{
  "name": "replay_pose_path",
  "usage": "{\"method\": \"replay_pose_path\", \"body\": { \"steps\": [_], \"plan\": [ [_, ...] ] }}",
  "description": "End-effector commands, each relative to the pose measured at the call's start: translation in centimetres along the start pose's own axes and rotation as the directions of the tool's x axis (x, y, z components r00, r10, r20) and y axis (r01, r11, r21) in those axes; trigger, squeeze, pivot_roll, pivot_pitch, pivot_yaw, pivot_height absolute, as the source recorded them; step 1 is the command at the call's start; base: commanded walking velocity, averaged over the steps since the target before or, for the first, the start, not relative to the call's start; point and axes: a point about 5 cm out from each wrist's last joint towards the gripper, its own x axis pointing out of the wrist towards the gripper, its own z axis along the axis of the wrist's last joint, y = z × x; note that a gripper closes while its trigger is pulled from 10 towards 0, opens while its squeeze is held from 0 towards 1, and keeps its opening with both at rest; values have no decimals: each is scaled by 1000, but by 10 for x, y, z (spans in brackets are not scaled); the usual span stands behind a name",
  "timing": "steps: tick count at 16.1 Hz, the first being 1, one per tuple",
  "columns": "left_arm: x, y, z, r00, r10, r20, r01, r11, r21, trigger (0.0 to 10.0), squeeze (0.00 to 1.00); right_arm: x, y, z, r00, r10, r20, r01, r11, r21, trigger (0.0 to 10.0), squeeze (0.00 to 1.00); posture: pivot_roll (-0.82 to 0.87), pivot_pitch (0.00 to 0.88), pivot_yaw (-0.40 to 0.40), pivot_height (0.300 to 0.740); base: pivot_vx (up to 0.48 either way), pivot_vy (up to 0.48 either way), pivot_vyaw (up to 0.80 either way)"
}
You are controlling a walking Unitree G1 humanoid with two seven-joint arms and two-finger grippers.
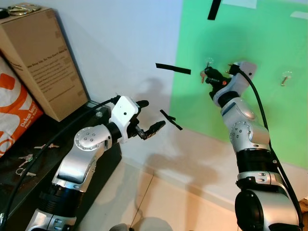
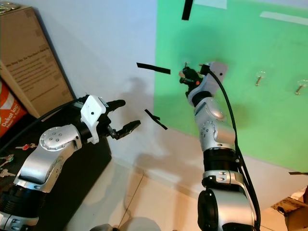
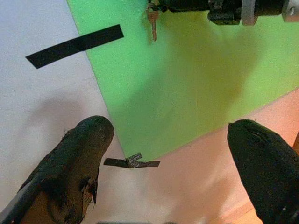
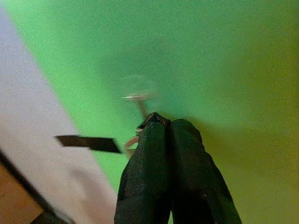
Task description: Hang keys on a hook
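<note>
Keys (image 1: 203,75) sat pinched in the right gripper (image 1: 208,77) at the hook (image 1: 209,62). Left gripper (image 1: 150,117) hung spread, idle. Misaligned ring could slip and drop.

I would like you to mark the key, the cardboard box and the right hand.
key (image 3: 153,24): left wrist view, on its blade.
cardboard box (image 1: 45,62): left eye view, on its front face.
right hand (image 1: 208,76): left eye view, at its fingertips.
</note>
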Motion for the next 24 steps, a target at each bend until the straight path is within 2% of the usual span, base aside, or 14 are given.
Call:
{"method": "replay_pose_path", "body": {
  "steps": [1,3,5,13,14,15,20,24],
  "plan": [
    [2,-1,9,1000,-21,20,20,1000,15,10000,0,3,-3,7,999,-28,27,27,999,22,10000,0,-9,0,21,740,0,0,0],
    [2,-1,9,999,-23,22,23,1000,10,10000,0,3,-11,0,998,-68,-9,69,996,54,10000,0,-7,0,17,740,0,0,0],
    [3,-2,9,999,-26,21,25,1000,9,10000,0,1,-17,-8,994,-92,-52,94,994,48,10000,0,-8,0,19,740,0,0,0],
    [3,-3,10,999,-33,24,33,999,13,10000,0,0,-16,-17,993,-86,-84,87,996,7,10000,0,-10,0,22,740,0,0,0],
    [3,-3,10,999,-32,25,32,999,13,10000,0,0,-16,-16,994,-84,-75,84,996,-2,10000,816,-9,0,20,740,0,0,0],
    [3,-3,10,999,-31,26,31,999,13,10000,0,0,-16,-16,994,-82,-67,82,997,-8,10000,1000,-9,0,20,740,0,0,0],
    [3,-2,10,999,-26,25,26,1000,13,10000,0,-6,-18,-17,996,-77,-52,76,997,-34,10000,1000,-7,0,18,740,0,0,0],
    [4,-2,10,999,-26,27,25,1000,13,10000,0,-17,-15,-13,999,-29,-17,28,998,-61,10000,1000,-7,0,18,740,0,0,0]
  ]
}}
